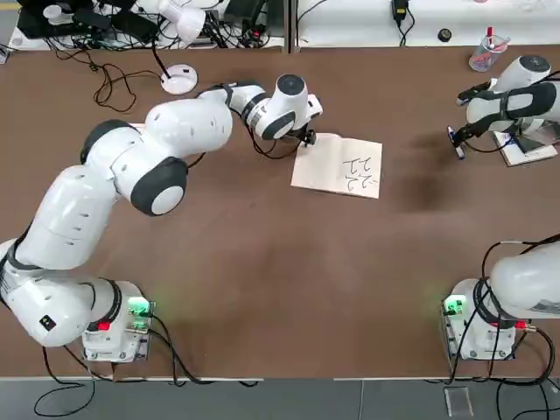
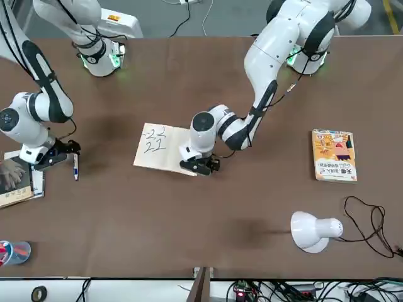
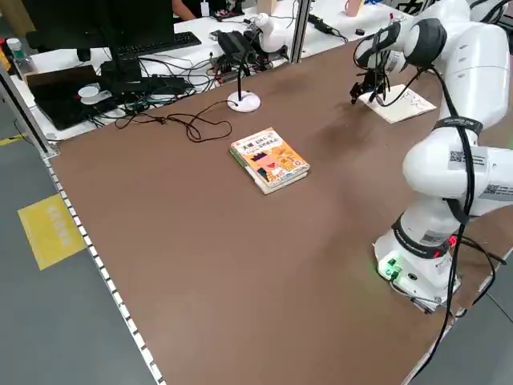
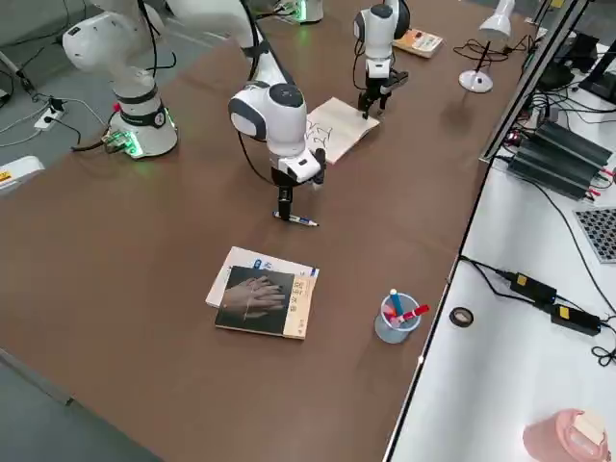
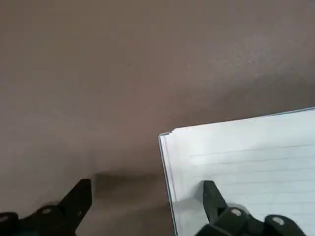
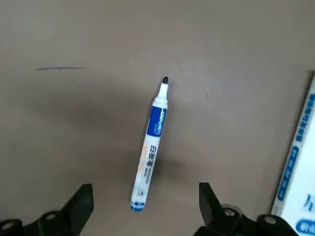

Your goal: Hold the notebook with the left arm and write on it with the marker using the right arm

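Spread wide, as its two fingers are, the black left gripper (image 5: pixel 147 204) is at a corner of the open cream-white paper notebook (image 1: pixel 337 166); right of the notebook, the slim white-and-blue marker (image 6: pixel 149 147) lies beneath the black right gripper (image 6: pixel 146 204), its fingers apart

Top view straight down, front facing robot, sides diagonal, wrists close on tabletop

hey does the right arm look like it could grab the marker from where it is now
Probably yes: the right end effector hovers over the table with its fingers apart, and the marker lies uncovered just ahead of them, nothing in between.
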Robot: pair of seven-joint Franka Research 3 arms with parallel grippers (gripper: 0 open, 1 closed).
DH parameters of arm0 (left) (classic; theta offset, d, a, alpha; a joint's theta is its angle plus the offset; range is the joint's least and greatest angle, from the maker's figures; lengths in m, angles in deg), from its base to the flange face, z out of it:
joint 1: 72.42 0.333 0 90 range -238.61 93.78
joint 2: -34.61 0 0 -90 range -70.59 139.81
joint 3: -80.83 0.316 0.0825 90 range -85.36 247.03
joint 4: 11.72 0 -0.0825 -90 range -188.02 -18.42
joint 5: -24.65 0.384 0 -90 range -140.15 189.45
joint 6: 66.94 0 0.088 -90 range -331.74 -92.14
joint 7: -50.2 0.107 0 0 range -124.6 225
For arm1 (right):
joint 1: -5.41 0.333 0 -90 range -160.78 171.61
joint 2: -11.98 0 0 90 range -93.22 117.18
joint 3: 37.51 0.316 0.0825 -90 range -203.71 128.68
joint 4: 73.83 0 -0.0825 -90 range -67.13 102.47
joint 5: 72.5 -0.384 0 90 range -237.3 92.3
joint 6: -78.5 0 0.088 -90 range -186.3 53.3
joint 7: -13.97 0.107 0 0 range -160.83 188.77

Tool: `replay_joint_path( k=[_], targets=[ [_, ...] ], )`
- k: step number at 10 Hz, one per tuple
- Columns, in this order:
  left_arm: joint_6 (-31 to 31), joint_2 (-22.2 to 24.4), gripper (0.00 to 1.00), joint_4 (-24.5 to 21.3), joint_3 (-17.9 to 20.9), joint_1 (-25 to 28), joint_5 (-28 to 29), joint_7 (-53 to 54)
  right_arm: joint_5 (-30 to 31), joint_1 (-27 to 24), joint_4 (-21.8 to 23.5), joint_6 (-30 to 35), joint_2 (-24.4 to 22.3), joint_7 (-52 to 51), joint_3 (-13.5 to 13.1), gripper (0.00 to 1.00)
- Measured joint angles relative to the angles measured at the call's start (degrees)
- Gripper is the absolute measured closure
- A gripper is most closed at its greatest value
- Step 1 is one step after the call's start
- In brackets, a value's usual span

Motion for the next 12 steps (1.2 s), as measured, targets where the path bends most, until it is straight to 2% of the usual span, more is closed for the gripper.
replay_joint_path(
  k=[5,12],
  targets=[
    [0.0,0.0,0.0,0.0,0.0,0.0,0.0,0.0,0.9,0.0,0.1,-1.5,1.2,-2.3,0.0,0.05],
    [0.0,0.0,0.0,0.0,0.1,0.0,0.1,0.0,1.0,0.0,0.3,-7.0,4.8,-2.5,-0.4,0.05]
  ],
)
